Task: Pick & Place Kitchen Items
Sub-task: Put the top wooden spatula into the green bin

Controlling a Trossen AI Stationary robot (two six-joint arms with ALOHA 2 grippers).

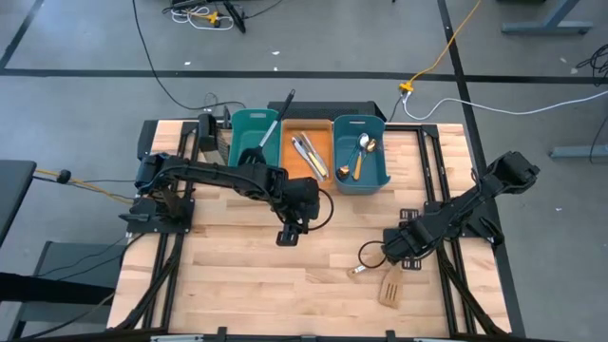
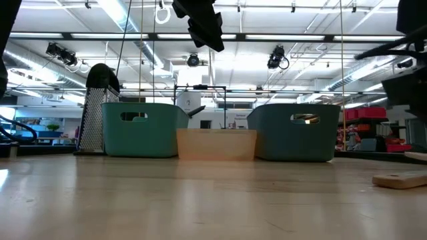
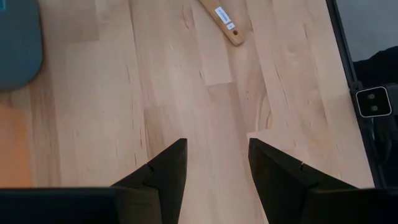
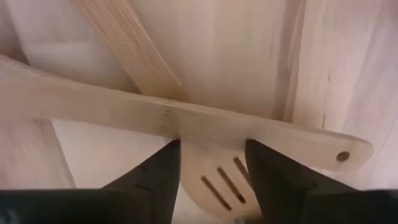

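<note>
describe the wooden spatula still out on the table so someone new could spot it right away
Start from the three bins at the far edge of the wooden table, then look to the near right, where the right end effector is down low. The slotted wooden spatula lies there on bare wood. Unlike the utensils already in bins, it is pale wood with slits in its blade.

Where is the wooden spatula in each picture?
High view: the wooden spatula lies on the table near the front right, just below the right gripper.
Low view: its flat end shows at the far right edge.
Left wrist view: only a wooden handle end with a sticker, far off.
Right wrist view: slotted blade between the open fingers.
Shared landmark: the light wood table.
</note>
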